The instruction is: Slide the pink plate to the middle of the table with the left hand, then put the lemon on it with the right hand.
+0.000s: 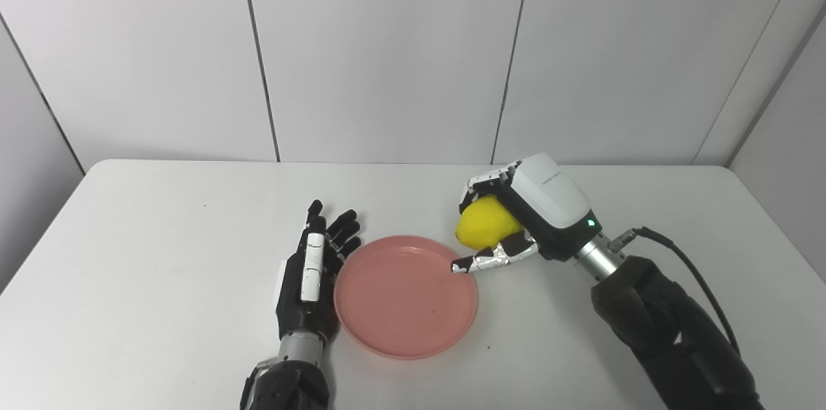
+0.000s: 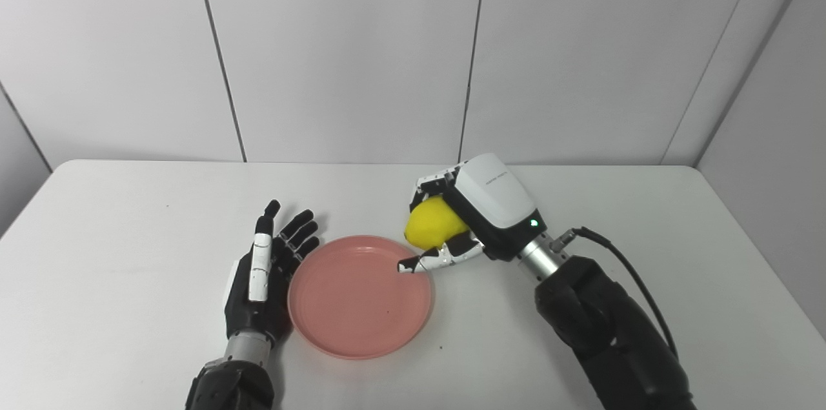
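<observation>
On a white bench [image 1: 161,235], a pink plate [image 1: 406,297] is flanked by the spread, empty left hand [image 1: 313,268] at its left rim, while the lemon [image 1: 484,224] is held wrapped in the right hand [image 1: 516,216] above the plate's far right edge, so placing seems underway, with a short inward carry and release needed next.

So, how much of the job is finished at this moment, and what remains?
The pink plate already lies near the table's middle, with the open left hand beside its left rim. The right hand holds the lemon at the plate's far right edge, above the table. Left to do: bring the lemon over the plate, set it down and let go.
</observation>
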`<state>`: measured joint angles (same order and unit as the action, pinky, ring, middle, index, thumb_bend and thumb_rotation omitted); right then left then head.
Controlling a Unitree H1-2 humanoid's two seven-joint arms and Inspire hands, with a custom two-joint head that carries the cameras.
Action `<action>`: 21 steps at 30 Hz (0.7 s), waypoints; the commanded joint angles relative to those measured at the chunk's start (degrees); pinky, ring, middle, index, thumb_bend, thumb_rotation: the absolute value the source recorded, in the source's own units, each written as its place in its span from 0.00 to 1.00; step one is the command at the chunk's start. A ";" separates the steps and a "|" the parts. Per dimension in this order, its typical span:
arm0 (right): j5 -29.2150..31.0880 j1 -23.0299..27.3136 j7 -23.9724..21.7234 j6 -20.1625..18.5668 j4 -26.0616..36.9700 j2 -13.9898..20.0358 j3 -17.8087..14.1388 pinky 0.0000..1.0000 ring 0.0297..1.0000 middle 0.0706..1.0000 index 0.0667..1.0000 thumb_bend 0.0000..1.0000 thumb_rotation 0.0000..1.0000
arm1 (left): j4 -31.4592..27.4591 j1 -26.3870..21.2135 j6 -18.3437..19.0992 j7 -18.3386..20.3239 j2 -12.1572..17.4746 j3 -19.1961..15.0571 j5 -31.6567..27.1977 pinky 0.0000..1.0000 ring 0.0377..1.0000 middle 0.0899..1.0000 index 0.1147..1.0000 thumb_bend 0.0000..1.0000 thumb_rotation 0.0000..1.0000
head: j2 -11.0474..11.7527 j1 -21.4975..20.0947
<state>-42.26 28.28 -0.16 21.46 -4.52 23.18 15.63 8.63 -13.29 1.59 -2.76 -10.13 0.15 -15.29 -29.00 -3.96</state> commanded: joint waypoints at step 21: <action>-3.04 6.13 -3.23 1.52 -0.14 -3.95 4.51 0.13 0.16 0.20 0.31 0.64 0.54 | 2.23 0.54 0.31 -1.66 -3.81 0.11 -0.21 0.84 0.81 0.77 0.95 0.80 0.78 | -0.11 0.31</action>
<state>-45.91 31.33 -3.80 21.63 -5.29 19.60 20.22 9.24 -13.39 0.59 -2.90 -10.14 0.44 -15.71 -29.09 -3.69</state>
